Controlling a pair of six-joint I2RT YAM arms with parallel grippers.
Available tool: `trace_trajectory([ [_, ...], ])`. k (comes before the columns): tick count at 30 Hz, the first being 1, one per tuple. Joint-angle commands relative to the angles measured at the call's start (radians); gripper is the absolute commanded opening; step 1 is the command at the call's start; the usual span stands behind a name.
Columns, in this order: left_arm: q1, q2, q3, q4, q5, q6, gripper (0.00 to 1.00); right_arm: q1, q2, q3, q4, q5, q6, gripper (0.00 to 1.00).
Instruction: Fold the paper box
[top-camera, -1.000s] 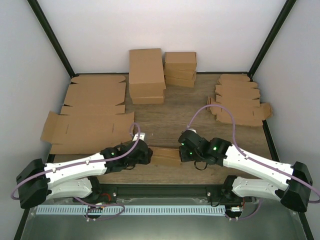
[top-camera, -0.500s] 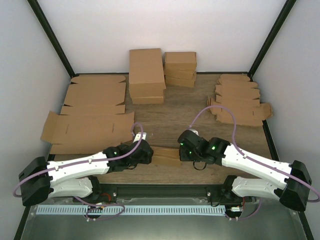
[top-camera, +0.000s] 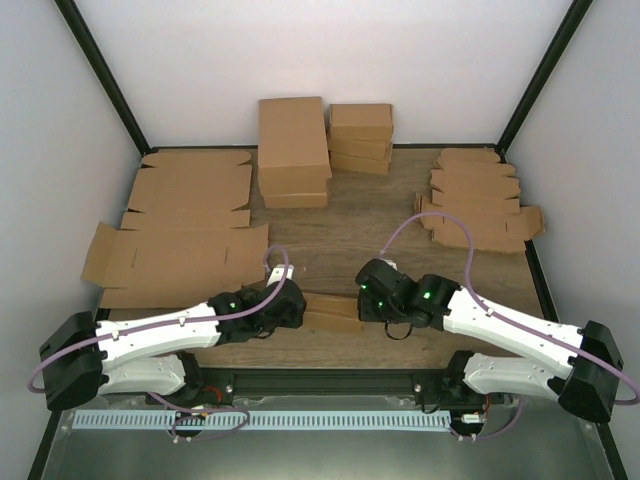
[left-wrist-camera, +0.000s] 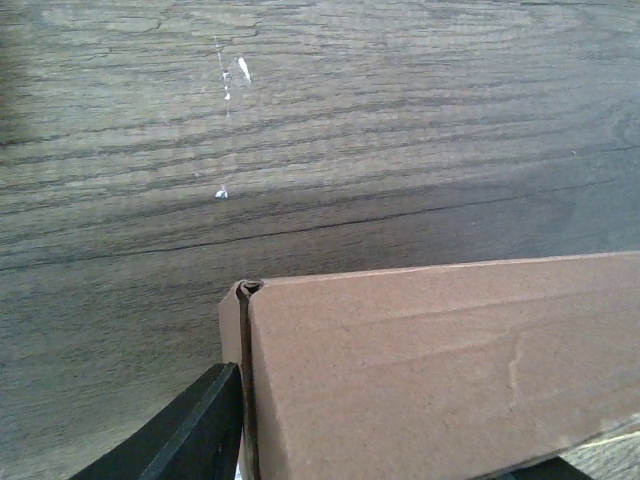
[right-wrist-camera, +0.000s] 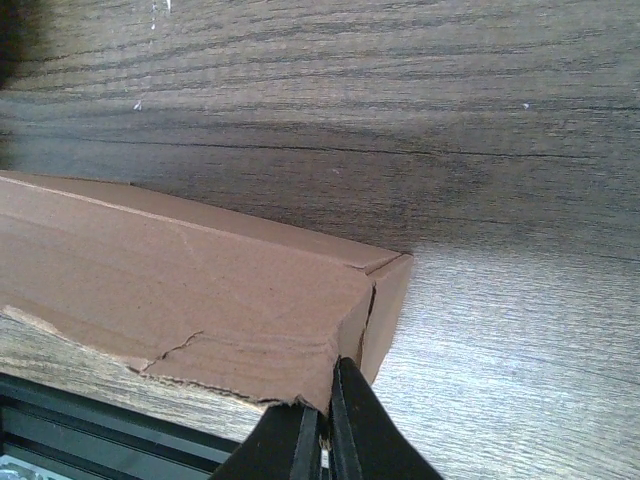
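Observation:
The paper box (top-camera: 332, 312), a small oblong of brown cardboard, lies near the table's front edge between both arms. My left gripper (top-camera: 298, 305) holds its left end. In the left wrist view the box (left-wrist-camera: 440, 370) fills the space between the jaws of that gripper (left-wrist-camera: 385, 430), and one black finger (left-wrist-camera: 200, 430) presses on the end flap. My right gripper (top-camera: 362, 305) is at the box's right end. In the right wrist view this gripper (right-wrist-camera: 330, 388) is shut on the torn lower edge of the box (right-wrist-camera: 200, 290) at its corner.
Large flat cardboard sheets (top-camera: 180, 250) lie on the left. Bigger brown boxes (top-camera: 293, 150) and a stack of smaller ones (top-camera: 360, 135) stand at the back. Flat die-cut pieces (top-camera: 480, 200) are piled at the right. The black front rail (top-camera: 320, 385) runs just in front of the box.
My left gripper has stayed almost still against the box's end. The right gripper and the box have hardly moved.

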Motion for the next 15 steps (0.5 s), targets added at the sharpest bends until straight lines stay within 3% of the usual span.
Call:
trace_trajectory([
  [1, -0.011, 0.030, 0.005, -0.042, 0.003, 0.001, 0.47, 0.005, 0.006, 0.054, 0.063, -0.075, 0.021, 0.04],
  [15, -0.014, 0.054, 0.023, -0.055, -0.004, -0.001, 0.46, 0.005, -0.008, 0.040, 0.049, -0.089, 0.028, 0.04],
])
